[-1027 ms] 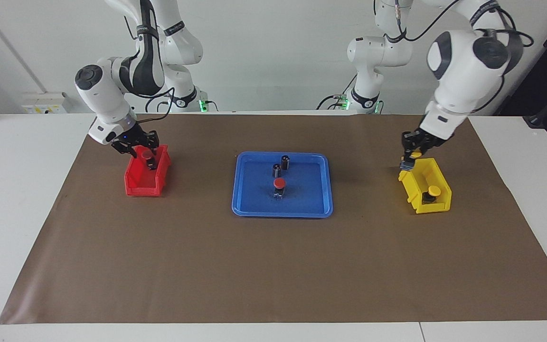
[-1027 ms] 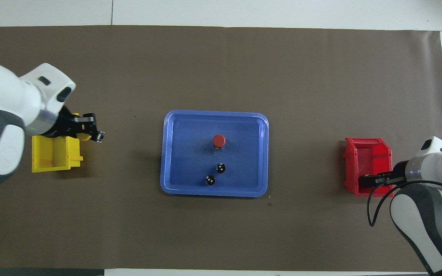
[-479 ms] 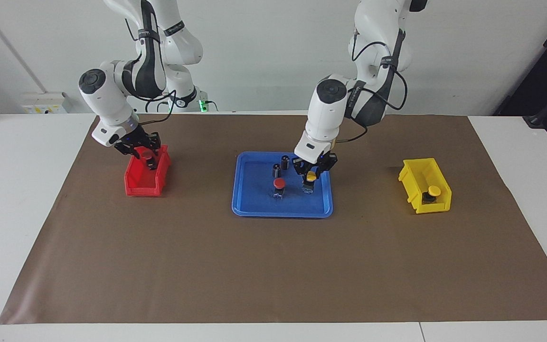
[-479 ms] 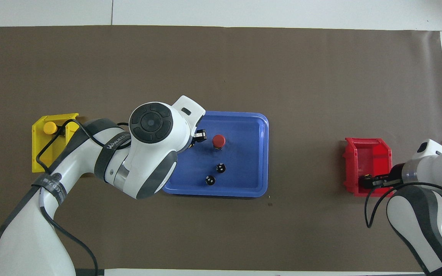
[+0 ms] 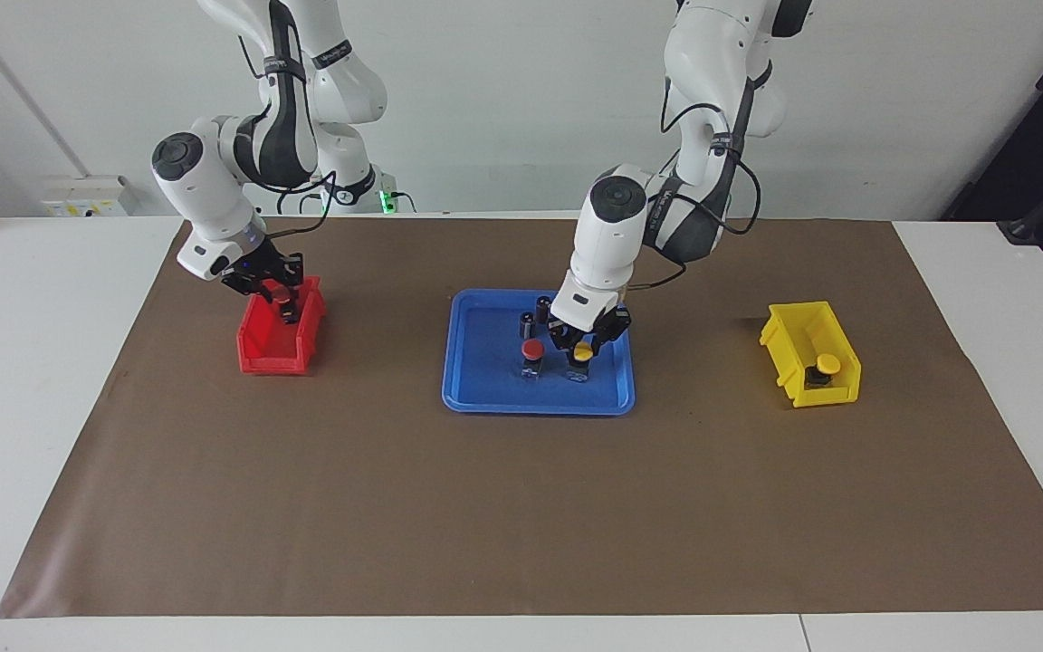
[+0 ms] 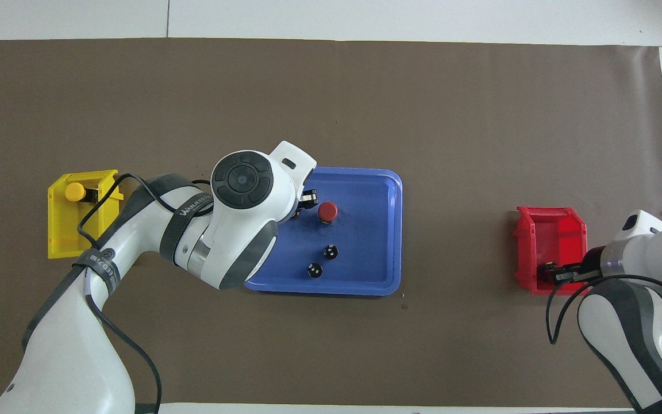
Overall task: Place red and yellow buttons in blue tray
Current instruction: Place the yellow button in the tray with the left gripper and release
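First yellow button [image 5: 582,351]: stands upright in the blue tray [image 5: 485,385], just beside the first red button [image 5: 532,350] on the side toward the left arm's end of the counter [image 5: 42,380]. Sits directly between the fingers of the left end effector [image 5: 582,344], which points straight down over the tray.

Left end effector opening: narrow, fingers close on either side of the yellow cap. Cannot tell whether gripping or just released.

Second red button [image 5: 280,295]: sits at the rim of the red bin [image 5: 259,351] nearest the robots, black body below the cap, inside the right end effector [image 5: 273,290].

Right end effector opening: closing on the second red button.

Second yellow button [image 5: 827,364]: rests in the yellow bin [image 5: 789,349], well apart from both end effectors.

Count:
- Red buttons: two, with one in the tray and one at the red bin.
- Yellow buttons: two, with one in the tray and one in the yellow bin.
- Dark cylinders [image 5: 528,322]: two, upright in the tray, nearer to the robots than the buttons there.
- Trays: one.
- Bins: two.
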